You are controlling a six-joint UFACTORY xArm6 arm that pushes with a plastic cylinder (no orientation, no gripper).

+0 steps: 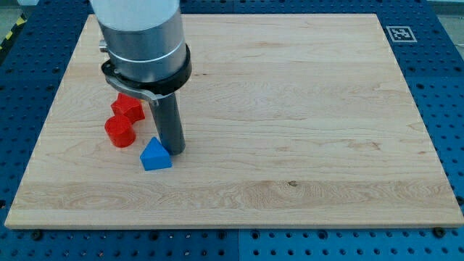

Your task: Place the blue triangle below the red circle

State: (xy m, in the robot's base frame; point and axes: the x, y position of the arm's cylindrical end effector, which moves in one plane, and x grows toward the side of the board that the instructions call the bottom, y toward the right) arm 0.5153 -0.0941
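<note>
The blue triangle (155, 155) lies on the wooden board (290, 109) at the lower left. The red circle (119, 131), a short cylinder, stands just up and to the left of it. My tip (174, 150) rests on the board right against the blue triangle's upper right side. The rod rises from there into the large grey arm body at the view's top left.
A second red block (128, 107), of a star-like shape, sits just above the red circle, partly under the arm's collar. A black-and-white marker tag (398, 33) is at the board's top right corner. Blue pegboard surrounds the board.
</note>
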